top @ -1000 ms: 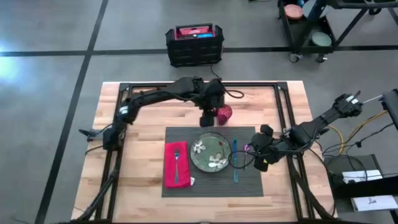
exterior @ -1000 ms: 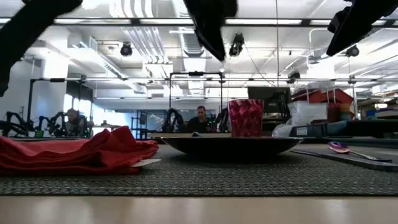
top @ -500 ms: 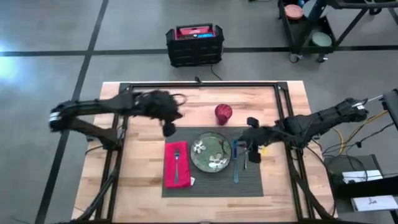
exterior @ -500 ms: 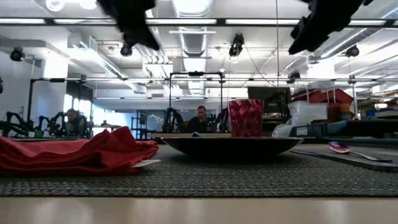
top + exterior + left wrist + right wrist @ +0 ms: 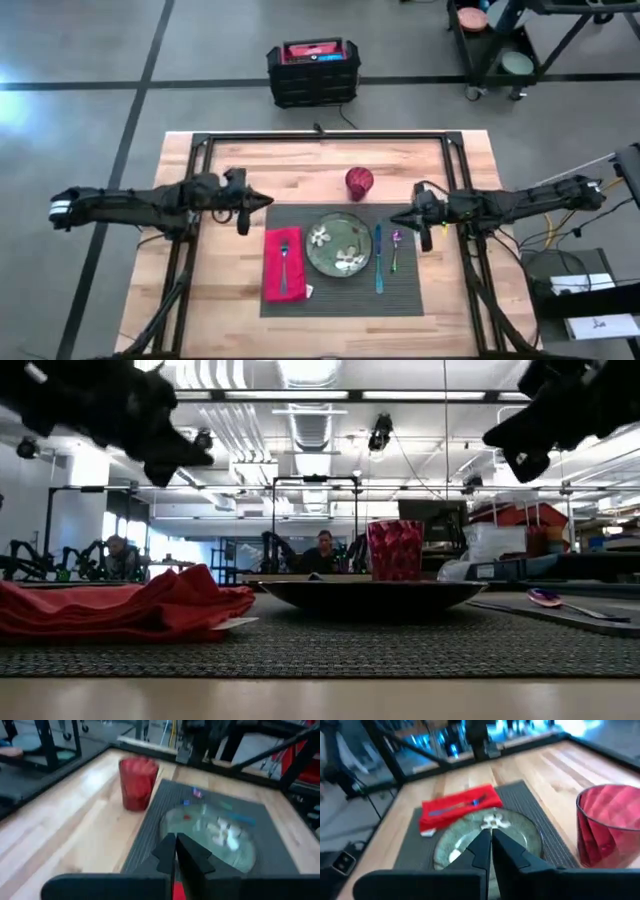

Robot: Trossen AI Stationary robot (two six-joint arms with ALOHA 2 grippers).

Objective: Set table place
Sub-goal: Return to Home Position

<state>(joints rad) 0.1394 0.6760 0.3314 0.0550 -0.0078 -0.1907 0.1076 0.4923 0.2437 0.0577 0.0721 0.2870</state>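
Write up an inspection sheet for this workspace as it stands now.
Surface: wooden table, grey placemat flat on it.
Job's things: green plate mid-mat; red napkin bearing fork on its left; knife, spoon on its right; red cup on wood beyond the mat.
Clutter: nothing seen.
Grippers: left gripper, right gripper high beside the mat, fingers shut, empty.
Cables: bundle off the table's right edge.
Surroundings: black crate on floor; people seated behind.

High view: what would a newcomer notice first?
The laid dark grey placemat in the middle of the table: a green plate in its centre, a red napkin with a fork to the left, a blue knife and a purple spoon to the right. A red cup stands on the wood beyond it. The left gripper and right gripper flank it, both shut.
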